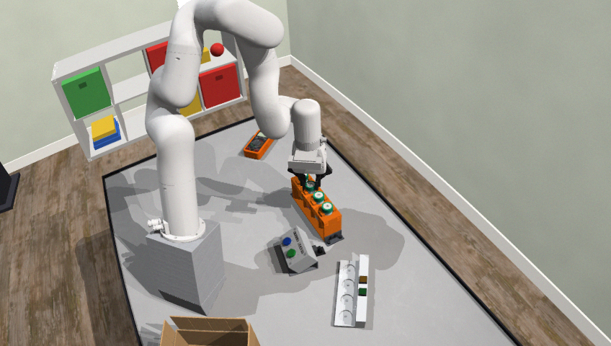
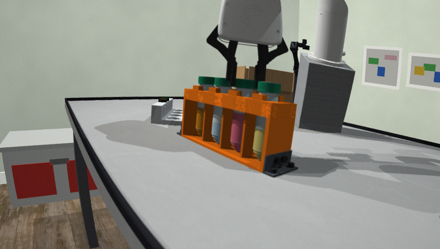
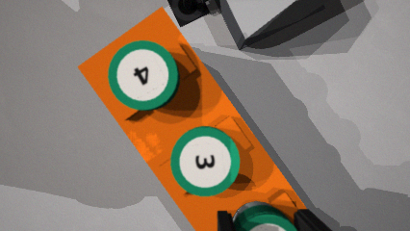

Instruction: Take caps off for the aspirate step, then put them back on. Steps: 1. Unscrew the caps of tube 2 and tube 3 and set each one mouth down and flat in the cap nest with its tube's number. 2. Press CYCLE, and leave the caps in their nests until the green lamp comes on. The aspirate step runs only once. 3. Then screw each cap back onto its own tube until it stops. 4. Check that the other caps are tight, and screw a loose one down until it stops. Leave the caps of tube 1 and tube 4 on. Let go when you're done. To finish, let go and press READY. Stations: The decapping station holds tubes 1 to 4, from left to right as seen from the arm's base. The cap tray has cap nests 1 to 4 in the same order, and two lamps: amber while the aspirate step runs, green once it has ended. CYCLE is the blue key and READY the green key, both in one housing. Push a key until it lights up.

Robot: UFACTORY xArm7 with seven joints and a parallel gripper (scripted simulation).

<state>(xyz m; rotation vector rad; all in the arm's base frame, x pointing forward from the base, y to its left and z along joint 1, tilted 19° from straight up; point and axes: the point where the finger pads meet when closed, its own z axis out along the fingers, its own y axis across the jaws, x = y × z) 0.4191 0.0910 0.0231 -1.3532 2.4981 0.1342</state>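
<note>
My claw [image 3: 262, 222] is clamped about a third open on the cap of tube 2 [image 3: 264, 217], which sits on its upright tube at the 6 o'clock edge of my wrist view, a finger [image 3: 224, 222] on each side. The orange decapping station [image 3: 144, 140] runs long-axis from 11 o'clock to 5 o'clock there. Cap 3 [image 3: 205, 161] is just beyond mine toward 11 o'clock and cap 4 [image 3: 142, 75] is farther out, both flat side up.

From the top view, the key housing [image 1: 305, 250] stands near the station at its 7 o'clock. The cap tray [image 1: 363, 262] lies beyond the station's tube 4 end at 5 o'clock, its nests unfilled. An orange meter [image 1: 258, 144] lies on the surface [image 1: 429, 300] at 11 o'clock. Nothing crowds my fingers except the neighbouring caps.
</note>
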